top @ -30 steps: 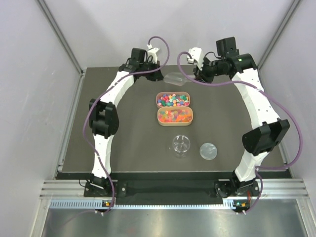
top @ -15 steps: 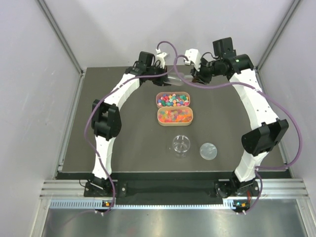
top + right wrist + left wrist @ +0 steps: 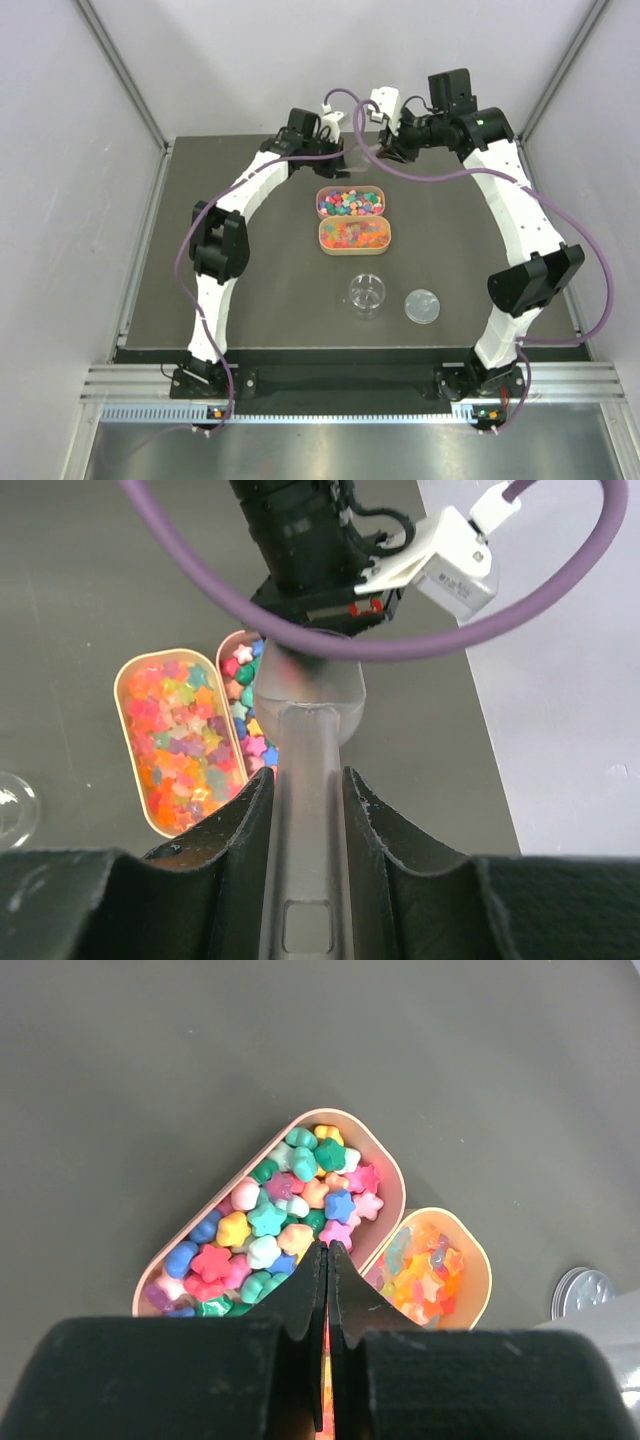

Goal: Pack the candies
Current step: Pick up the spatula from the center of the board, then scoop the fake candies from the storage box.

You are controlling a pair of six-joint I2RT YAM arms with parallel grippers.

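Note:
The candies fill two peach trays: mixed-colour stars [image 3: 351,202] [image 3: 270,1220] in the far one, orange, red and yellow stars [image 3: 354,235] [image 3: 425,1270] [image 3: 185,740] in the near one. My right gripper [image 3: 305,775] [image 3: 388,150] is shut on the handle of a clear plastic scoop [image 3: 307,685] [image 3: 363,157], held just behind the far tray. Hovering over the far tray's back edge, my left gripper [image 3: 327,1250] [image 3: 343,150] is shut and holds nothing, close beside the scoop's bowl. The clear round jar [image 3: 367,293] stands open in front of the trays.
The jar's lid [image 3: 422,305] [image 3: 582,1288] lies flat to the right of the jar. Purple cables loop over both wrists, one crossing the right wrist view [image 3: 400,645]. Grey walls enclose the dark table on three sides.
My left arm has swung right until its gripper sits next to the scoop. My right gripper has shifted slightly left and back with the scoop.

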